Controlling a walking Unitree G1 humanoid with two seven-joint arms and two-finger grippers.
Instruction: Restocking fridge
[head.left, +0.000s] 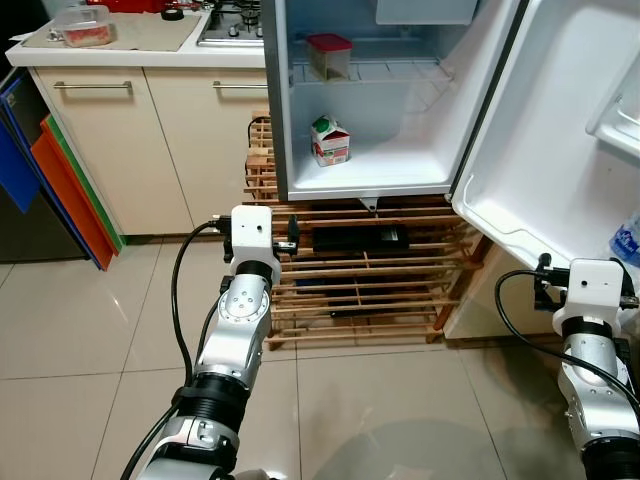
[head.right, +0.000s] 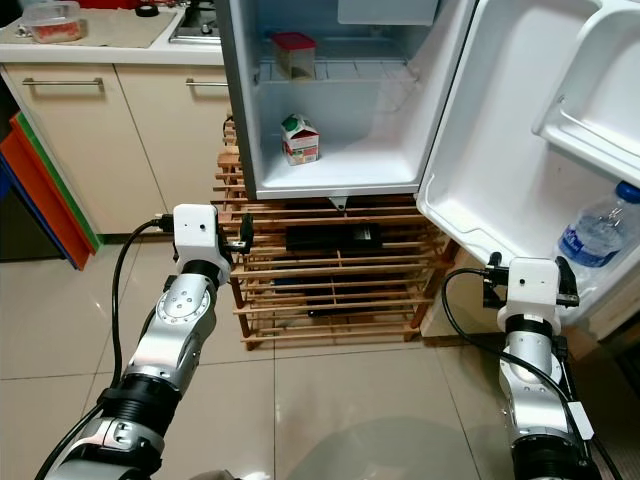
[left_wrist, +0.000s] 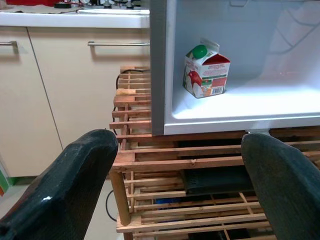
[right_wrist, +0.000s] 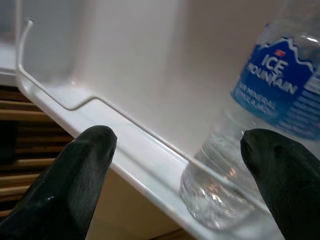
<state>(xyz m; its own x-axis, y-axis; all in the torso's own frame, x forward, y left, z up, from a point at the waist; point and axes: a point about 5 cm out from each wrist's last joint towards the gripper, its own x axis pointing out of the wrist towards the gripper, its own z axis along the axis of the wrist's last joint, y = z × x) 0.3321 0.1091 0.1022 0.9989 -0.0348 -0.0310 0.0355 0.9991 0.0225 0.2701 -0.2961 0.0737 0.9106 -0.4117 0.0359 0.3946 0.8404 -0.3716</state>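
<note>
**Open fridge, two hands empty, stock partly in place**

Kitchen floor (head.left: 90, 320) of glossy pale tile, nearest the camera.

Left hand (left_wrist: 180, 185): two black matte fingers spread wide, holding nothing, raised before the slatted wooden rack (head.left: 370, 280) on which the fridge stands.

Right hand (right_wrist: 175, 180): fingers likewise released and empty, close up to the lowest door shelf.

Water bottle (head.right: 598, 232): clear ribbed plastic, blue label, upright in that door shelf behind a thin white rail (right_wrist: 115, 112); just beside the right hand, not touched.

Fridge (head.left: 370, 120): small, door swung fully open, smooth white moulded interior.

Juice carton (head.left: 330, 141): gabled card, green cap, on the fridge floor near its left wall.

Lidded tub (head.left: 328, 54): red lid, on the wire shelf above.

Counter (head.left: 130, 48), farthest: pale, over cream cabinets with bar handles; carries a clear container (head.left: 82, 26) with red contents.

Step judged: between placements, the bottle apparently just stowed. The next move likely calls for drawing the right hand back clear of the rail and fetching another item.
</note>
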